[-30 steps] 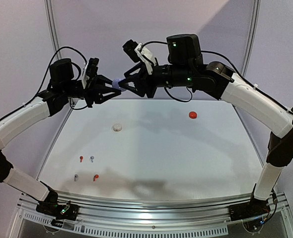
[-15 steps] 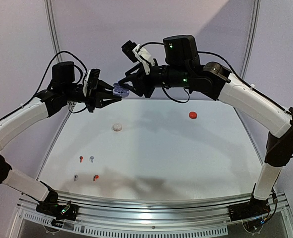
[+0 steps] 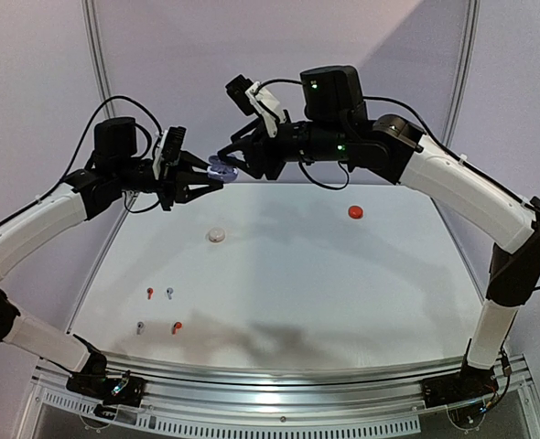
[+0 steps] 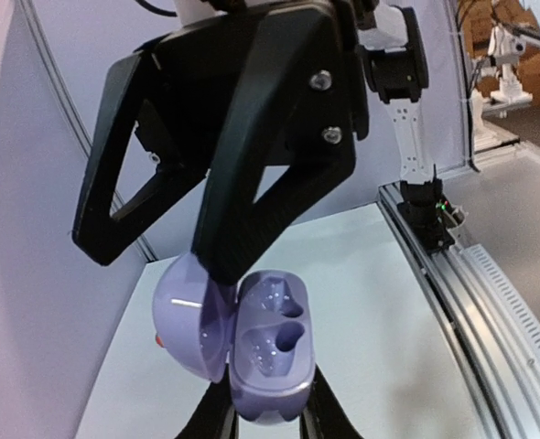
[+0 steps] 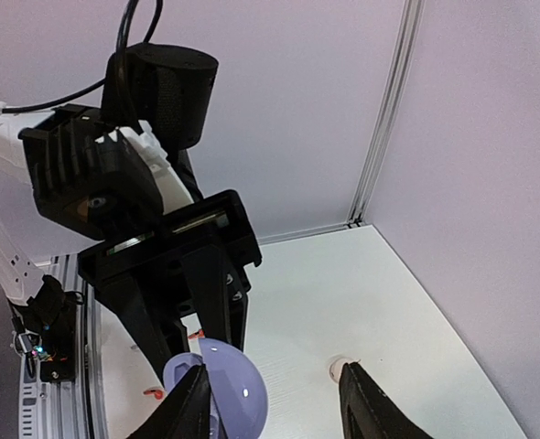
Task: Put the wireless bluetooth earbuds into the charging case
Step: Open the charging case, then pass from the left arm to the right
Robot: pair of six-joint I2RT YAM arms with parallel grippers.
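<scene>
A lavender charging case (image 4: pixel 268 352) is clamped at its base between my left gripper's (image 4: pixel 270 417) fingers, high over the table's back edge. Its domed lid (image 4: pixel 186 315) is swung open to the left and both earbud wells are bare. My right gripper (image 4: pixel 156 261) is open; one fingertip (image 4: pixel 222 261) rests at the seam between lid and base. In the right wrist view the lid (image 5: pixel 236 389) lies just inside the left finger of the right gripper (image 5: pixel 279 407). Several earbuds lie at the table's front left: red (image 3: pixel 149 293), lavender (image 3: pixel 169 293), grey (image 3: pixel 140 326), red (image 3: pixel 176 326).
A white round case (image 3: pixel 216 235) sits shut on the table below the grippers, and a red round case (image 3: pixel 355 212) sits to the back right. The white table (image 3: pixel 343 293) ends at a metal rail along the near edge, with lilac walls behind.
The case looked closed between the two grippers a second ago; its lid now stands open. The left gripper has shifted slightly down with the case. The right jaws have widened a little.
</scene>
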